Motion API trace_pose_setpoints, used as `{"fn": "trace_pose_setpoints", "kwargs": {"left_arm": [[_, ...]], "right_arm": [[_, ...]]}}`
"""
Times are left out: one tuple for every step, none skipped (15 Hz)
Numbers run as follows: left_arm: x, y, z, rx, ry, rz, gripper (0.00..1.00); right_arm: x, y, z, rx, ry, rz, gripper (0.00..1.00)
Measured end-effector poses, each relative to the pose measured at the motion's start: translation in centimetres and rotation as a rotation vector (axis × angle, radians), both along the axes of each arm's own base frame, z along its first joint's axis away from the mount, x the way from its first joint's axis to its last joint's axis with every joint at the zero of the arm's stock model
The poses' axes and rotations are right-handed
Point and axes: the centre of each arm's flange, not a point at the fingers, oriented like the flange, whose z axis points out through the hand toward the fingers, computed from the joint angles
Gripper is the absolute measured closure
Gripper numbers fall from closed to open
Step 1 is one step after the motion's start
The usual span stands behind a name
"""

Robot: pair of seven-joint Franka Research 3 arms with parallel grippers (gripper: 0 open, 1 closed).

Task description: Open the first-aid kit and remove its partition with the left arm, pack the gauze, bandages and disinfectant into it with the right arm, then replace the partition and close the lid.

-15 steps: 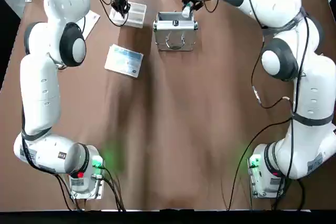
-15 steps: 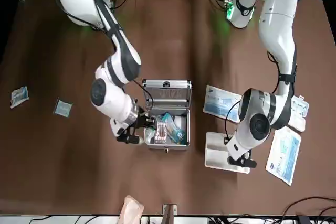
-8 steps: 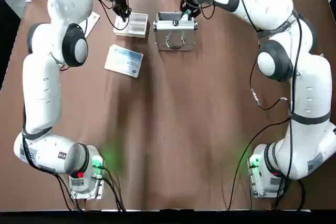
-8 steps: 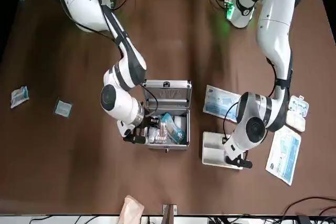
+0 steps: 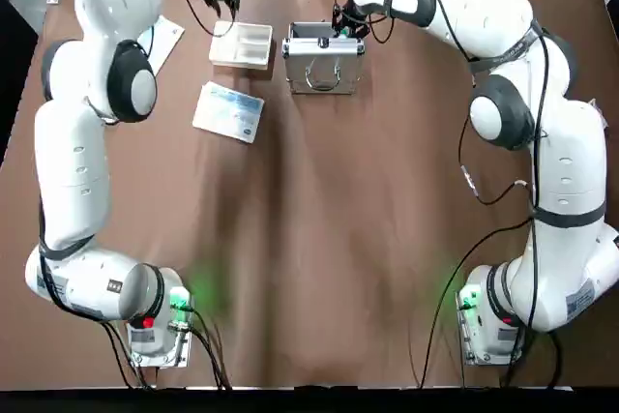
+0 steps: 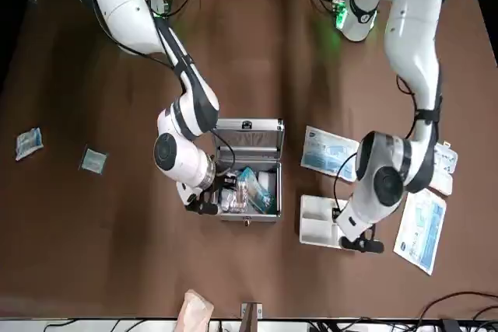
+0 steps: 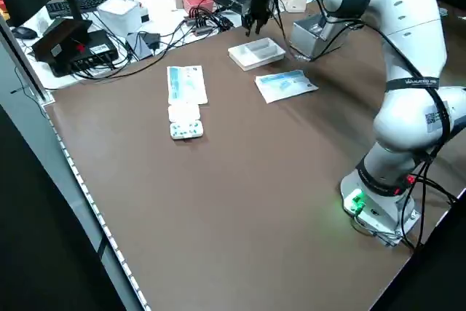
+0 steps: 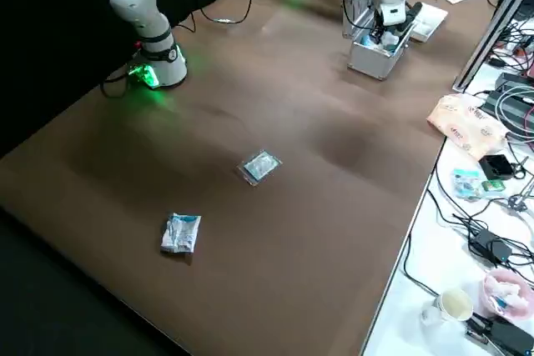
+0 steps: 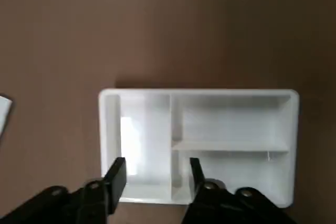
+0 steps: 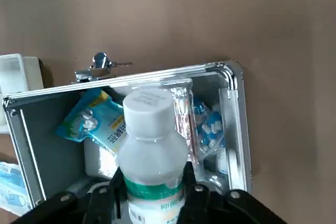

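Observation:
The first-aid kit (image 6: pixel 266 212) stands open near the table's far edge, its lid (image 6: pixel 247 142) tipped back toward the arms' bases. Several packets (image 10: pixel 97 120) lie inside; I cannot tell gauze from bandages. My right gripper (image 10: pixel 152 187) hangs over the kit's right side, shut on the disinfectant (image 10: pixel 151 145), a white bottle with a green label. The partition (image 5: pixel 242 45), a white compartment tray (image 9: pixel 231 124), lies on the table left of the kit. My left gripper (image 9: pixel 156 174) hovers open just above the partition's far edge, holding nothing.
A flat blue-white pack (image 5: pixel 228 111) lies nearer the bases than the partition, with more packs (image 6: pixel 420 231) further left. Two small packets (image 8: pixel 260 166) (image 8: pixel 180 233) sit far out on the right side. A cluttered bench with cables runs beyond the far edge.
The right gripper lowered the bottle toward the kit's inside. The partition came down onto the table and the left gripper drew back from it.

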Motion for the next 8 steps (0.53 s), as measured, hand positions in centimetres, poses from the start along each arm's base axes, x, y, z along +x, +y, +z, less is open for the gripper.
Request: {"fn": "trace_pose_setpoints", "kwargs": {"left_arm": [[0.1,0.3,2.2,-0.006,-0.026,0.004,0.38],[0.1,0.6,4.6,-0.01,-0.048,0.009,0.29],[-0.1,0.9,7.0,-0.011,-0.06,0.014,0.2],[-0.6,1.2,9.2,-0.008,-0.06,0.017,0.11],[-1.1,1.5,11.3,-0.003,-0.054,0.02,0.02],[-1.8,1.8,13.1,0.002,-0.045,0.023,0.0],[-2.9,2.1,16.0,0.01,-0.028,0.028,0.0],[-3.5,2.3,17.3,0.013,-0.023,0.03,0.0]], "right_arm": [[0.0,0.0,0.0,0.0,0.0,0.0,0.56],[0.0,0.0,0.0,0.0,0.0,0.0,0.55],[0.0,0.0,0.0,0.0,0.0,-0.001,0.54],[0.0,0.0,0.0,0.0,0.0,-0.001,0.52],[0.0,0.0,0.0,0.001,0.0,-0.002,0.44],[0.0,0.0,0.0,0.001,0.0,-0.002,0.35],[0.0,0.1,0.0,0.001,0.001,-0.001,0.28],[0.0,0.1,0.0,0.001,0.002,0.0,0.26]]}}
